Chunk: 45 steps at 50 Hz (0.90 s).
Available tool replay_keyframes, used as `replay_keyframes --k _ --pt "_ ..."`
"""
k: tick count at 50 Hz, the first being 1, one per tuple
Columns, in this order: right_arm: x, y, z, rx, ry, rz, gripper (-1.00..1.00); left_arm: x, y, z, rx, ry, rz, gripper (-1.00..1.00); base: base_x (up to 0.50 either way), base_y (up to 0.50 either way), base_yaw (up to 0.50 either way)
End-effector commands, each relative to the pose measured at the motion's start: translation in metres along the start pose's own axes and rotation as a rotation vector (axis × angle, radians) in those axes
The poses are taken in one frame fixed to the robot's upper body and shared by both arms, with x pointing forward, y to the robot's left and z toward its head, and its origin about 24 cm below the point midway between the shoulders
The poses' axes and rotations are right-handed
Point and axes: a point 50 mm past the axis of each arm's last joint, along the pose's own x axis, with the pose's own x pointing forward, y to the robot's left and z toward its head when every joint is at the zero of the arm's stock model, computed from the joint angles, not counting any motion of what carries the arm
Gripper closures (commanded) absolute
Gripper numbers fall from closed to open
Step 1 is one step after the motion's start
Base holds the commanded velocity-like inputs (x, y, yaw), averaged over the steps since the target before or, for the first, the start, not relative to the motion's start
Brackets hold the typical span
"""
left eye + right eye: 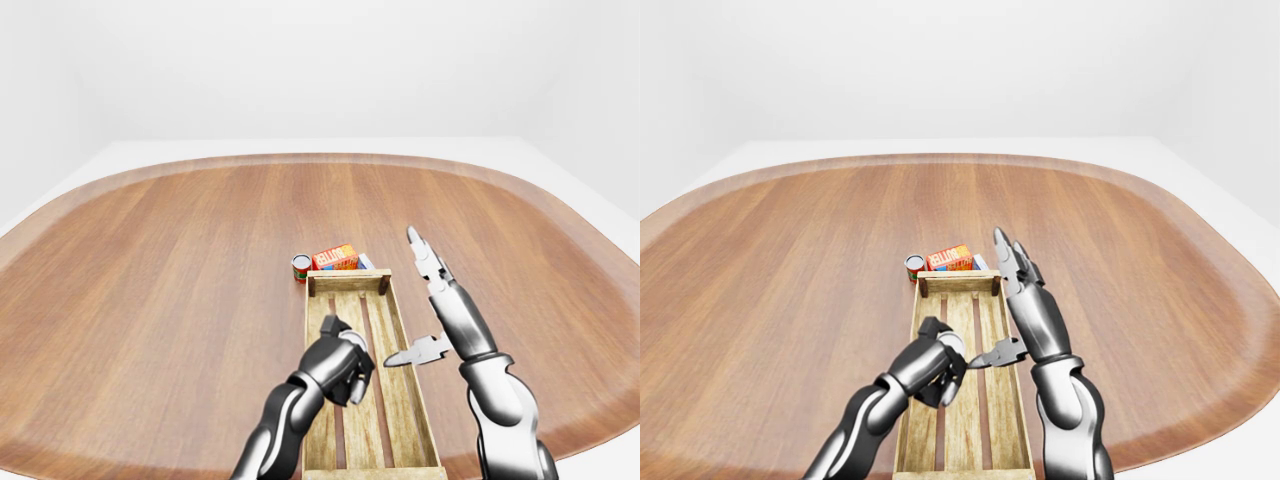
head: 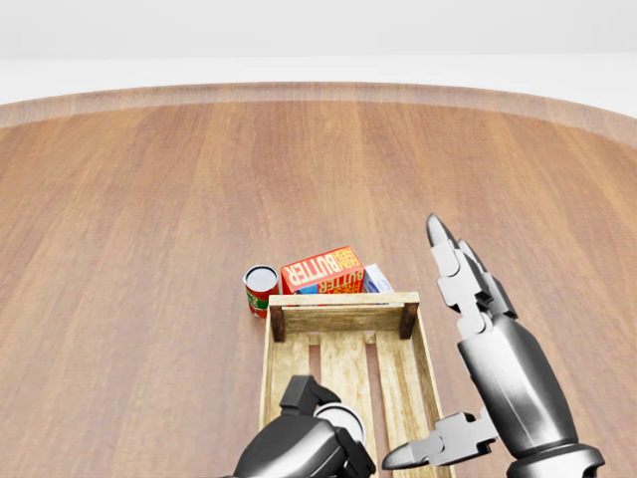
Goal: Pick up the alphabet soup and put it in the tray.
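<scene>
We record the alphabet soup (image 2: 340, 418), a can with a pale round end showing, clasped in the left hand (image 1: 340, 362) low in the frame, over the slatted floor of the tray (image 1: 385, 400). We cannot tell its long axis; its label is hidden by the fingers. Just above the tray's upper end on the worktop (image 2: 149, 219): an upright red can (image 2: 261, 289), an orange box (image 2: 321, 270) lettered "BUTTER", and a white-and-blue box (image 2: 377, 279). The right hand (image 2: 453, 349) stands released at the tray's right wall, fingers straight toward the upper frame, thumb splayed over the slats.
</scene>
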Motion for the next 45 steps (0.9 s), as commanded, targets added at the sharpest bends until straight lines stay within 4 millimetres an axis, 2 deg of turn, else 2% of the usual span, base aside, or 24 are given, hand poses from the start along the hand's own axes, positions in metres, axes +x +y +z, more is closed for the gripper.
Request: replay_keyframes --k 1,45 --pt "0.0003 -0.0001 -0.0003 0.0 0.001 -0.002 -0.98 0.0008 -0.0004 -0.0008 -0.008 0.001 0.01 0.99 0.0 0.0 0.0" --pt "0.0001 -0.0006 0.0001 -0.001 -0.001 -0.002 -0.98 0.0007 0.0001 0.0011 -0.005 -0.004 0.01 1.0 0.0 0.0 0.0"
